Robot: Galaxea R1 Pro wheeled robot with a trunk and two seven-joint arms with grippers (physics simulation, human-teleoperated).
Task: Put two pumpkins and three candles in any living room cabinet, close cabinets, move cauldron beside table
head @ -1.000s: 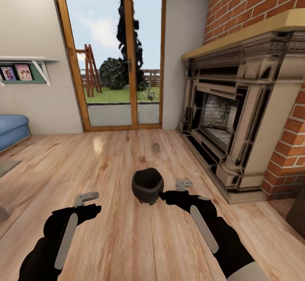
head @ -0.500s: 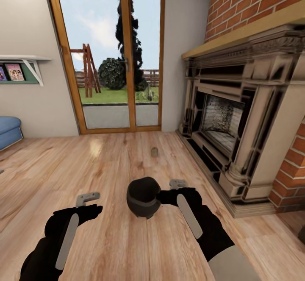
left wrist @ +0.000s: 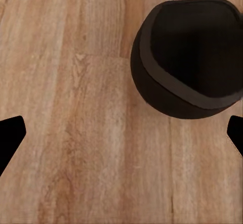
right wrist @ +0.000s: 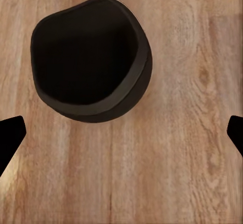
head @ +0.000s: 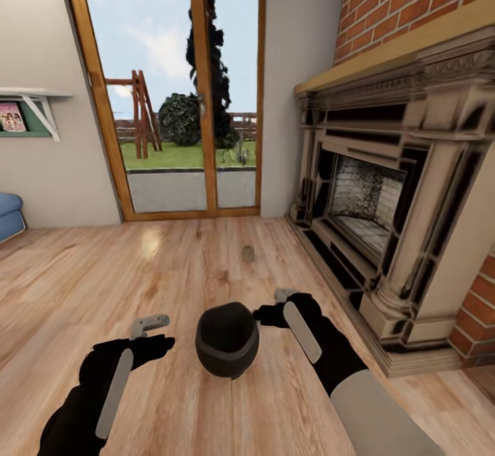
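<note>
cauldron (head: 227,340) upright on floor between us | both end effectors, left (head: 152,332) and right (head: 278,305), open, empty | we square up, grip rim from both sides, lift level

A stone fireplace (head: 385,194) is standing at the right under a brick wall (head: 412,2), a glass door (head: 172,91) with a wooden frame is showing a garden behind, a shelf (head: 31,98) is hanging on the left wall above a blue sofa (head: 8,212), and wooden floor (head: 137,270) is lying below.
</note>
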